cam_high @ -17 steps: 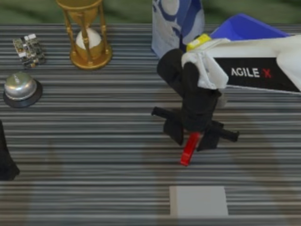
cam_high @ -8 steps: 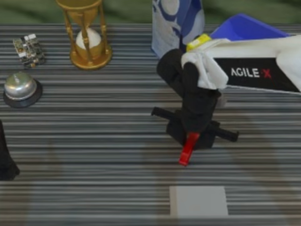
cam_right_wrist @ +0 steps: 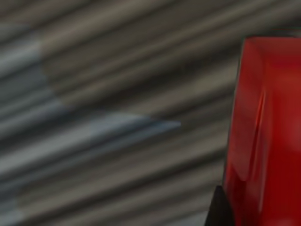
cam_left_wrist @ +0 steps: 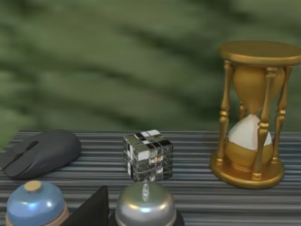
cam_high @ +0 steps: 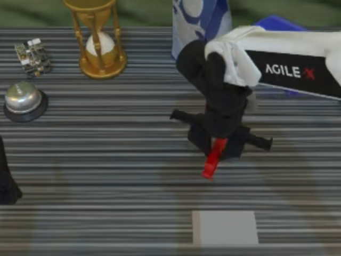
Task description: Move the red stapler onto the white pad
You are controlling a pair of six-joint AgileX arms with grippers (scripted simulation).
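Closed on the red stapler (cam_high: 212, 160), the right gripper (cam_high: 217, 146) sits over the middle of the striped table (cam_high: 106, 160), right of centre in the top view. The stapler's upper end is hidden between the black fingers; its lower end projects from the jaws toward the near edge of the table, slightly tilted to the left. Whether the stapler touches the table surface cannot be told from above. In the right wrist view the stapler (cam_right_wrist: 265, 132) fills one side of the picture as a glossy red block, with the striped surface behind it.

The white pad (cam_high: 224, 227) lies flat at the near edge of the table, below the stapler in the top view and apart from it, with bare striped surface between the two.

The left gripper (cam_high: 6, 184) shows only as a dark shape at the left edge of the table; its finger state cannot be told.

Other items: a gold hourglass (cam_high: 98, 37), a mirrored cube (cam_high: 33, 56) and a silver bell (cam_high: 23, 100) stand at the far left, and a blue-and-white carton (cam_high: 200, 24) stands at the far edge behind the right arm. The left wrist view also shows a dark computer mouse (cam_left_wrist: 41, 153) and a blue bell (cam_left_wrist: 34, 205).
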